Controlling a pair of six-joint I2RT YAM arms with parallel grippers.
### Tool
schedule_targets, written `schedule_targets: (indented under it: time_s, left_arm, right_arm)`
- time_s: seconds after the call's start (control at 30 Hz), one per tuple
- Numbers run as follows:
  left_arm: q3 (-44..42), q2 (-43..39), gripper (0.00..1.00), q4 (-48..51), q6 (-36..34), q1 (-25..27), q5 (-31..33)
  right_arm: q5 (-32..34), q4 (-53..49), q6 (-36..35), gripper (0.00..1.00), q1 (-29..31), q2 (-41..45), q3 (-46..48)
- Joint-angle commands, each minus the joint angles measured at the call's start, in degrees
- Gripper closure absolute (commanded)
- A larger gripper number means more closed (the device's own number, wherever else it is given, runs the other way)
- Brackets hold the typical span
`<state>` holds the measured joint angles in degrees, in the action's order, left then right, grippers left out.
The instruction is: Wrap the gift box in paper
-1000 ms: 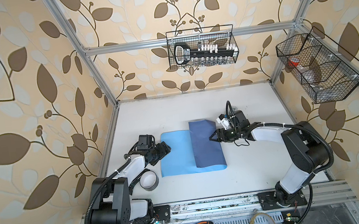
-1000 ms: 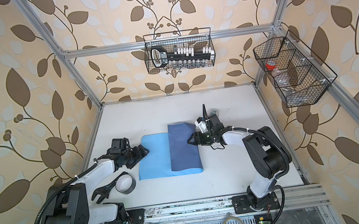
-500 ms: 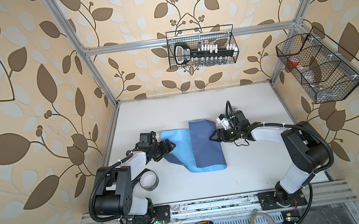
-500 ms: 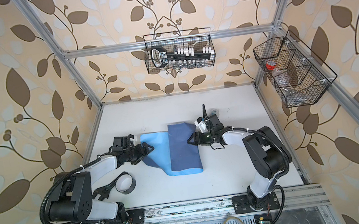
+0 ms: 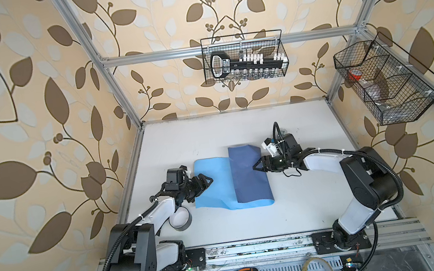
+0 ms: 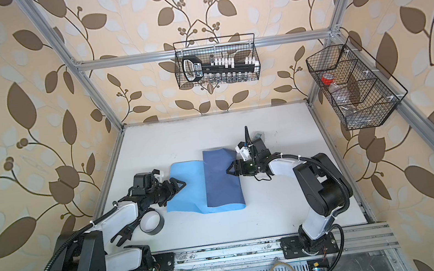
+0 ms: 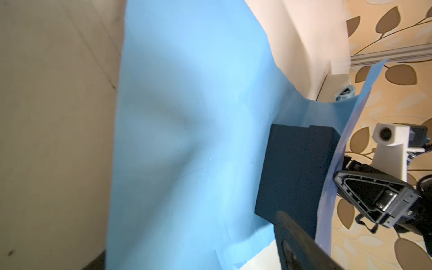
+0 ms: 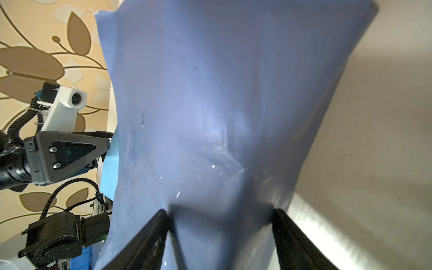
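Clamping the gift box (image 7: 297, 173) through the paper (image 5: 249, 180), our right claw (image 5: 256, 166) anchored it; left claw (image 5: 207, 178) gaped empty; we judged pinching the edge beneath it best.

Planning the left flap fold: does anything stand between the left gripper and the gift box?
Nothing but the paper itself: its light-blue half lies between the left gripper and the gift box, whose near side shows bare in the left wrist view.
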<state>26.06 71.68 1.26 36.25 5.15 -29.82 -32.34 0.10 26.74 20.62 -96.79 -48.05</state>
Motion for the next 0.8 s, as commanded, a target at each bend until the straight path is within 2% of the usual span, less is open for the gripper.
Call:
schedule_targets:
  time_s: [0.0, 0.3, 0.43, 0.57, 0.77]
  left_arm:
    - [2.87, 0.79, 0.22, 3.55, -2.31, -0.89, 4.48]
    - [9.04, 10.48, 0.54, 1.38, -5.39, -1.85, 2.62]
    - [11.46, 15.53, 0.71, 2.34, -7.51, -2.27, 1.16]
    - [12.95, 15.99, 0.74, 4.48, -8.98, -2.58, 3.17]
    - [13.62, 14.73, 0.73, 7.2, -10.56, -2.76, 5.59]
  right_arm:
    - [8.79, -6.68, -1.87, 0.3, 1.0, -3.15, 2.55]
    - [8.87, -6.43, -1.87, 0.3, 1.0, -3.67, 2.52]
    - [8.78, -6.53, -1.87, 0.3, 0.98, -3.93, 2.38]
    - [8.87, -6.52, -1.96, 0.31, 1.0, -3.98, 2.42]
    - [8.86, -6.67, -1.96, 0.31, 1.06, -3.93, 2.26]
